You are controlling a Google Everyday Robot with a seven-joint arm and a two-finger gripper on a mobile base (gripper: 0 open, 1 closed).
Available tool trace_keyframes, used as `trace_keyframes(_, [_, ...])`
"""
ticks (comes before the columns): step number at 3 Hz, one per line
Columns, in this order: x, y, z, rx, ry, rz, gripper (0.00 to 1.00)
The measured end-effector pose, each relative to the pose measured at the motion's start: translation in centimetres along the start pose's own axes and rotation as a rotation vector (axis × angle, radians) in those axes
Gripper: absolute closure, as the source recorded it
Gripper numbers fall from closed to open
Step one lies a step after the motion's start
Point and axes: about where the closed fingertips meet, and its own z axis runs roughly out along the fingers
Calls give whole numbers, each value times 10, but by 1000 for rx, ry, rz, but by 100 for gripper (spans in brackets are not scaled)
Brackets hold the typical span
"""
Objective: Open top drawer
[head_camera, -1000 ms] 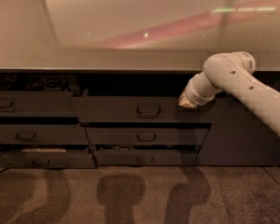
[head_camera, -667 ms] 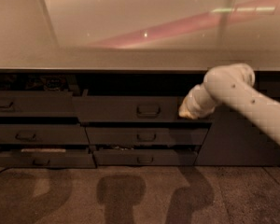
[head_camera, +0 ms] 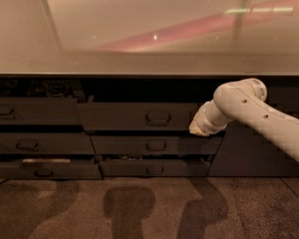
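Tool (head_camera: 199,127) lower than a second ago: it has slid down and slightly left, from the upper right corner of the top drawer (head_camera: 124,117) to that front's lower right corner, right of centre in the frame. The tool is partly open and still opening; cannot tell whether it touches the front. Drawer front looks unmoved; it sits mid-frame just under the bench (head_camera: 139,63) edge, with a dark gap above it. Its loop handle (head_camera: 158,117) lies well left of the tool, not gripped. Judgement: approach unfinished, and the tool must travel left to the handle before any pull. Around: middle drawer (head_camera: 124,146) and bottom drawer (head_camera: 124,168) below, both seemingly a little ajar. Left bank of drawers (head_camera: 35,112) is at the left edge, something pale showing above its lowest front. White arm (head_camera: 269,121) enters from the right. Nothing stands between tool and handle.
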Motion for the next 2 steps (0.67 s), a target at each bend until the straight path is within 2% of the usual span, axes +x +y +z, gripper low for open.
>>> trace_keyframes(1, [0,0,0,0,0,0,34])
trace_keyframes(2, [-3,-24,-10,17,18,32,11])
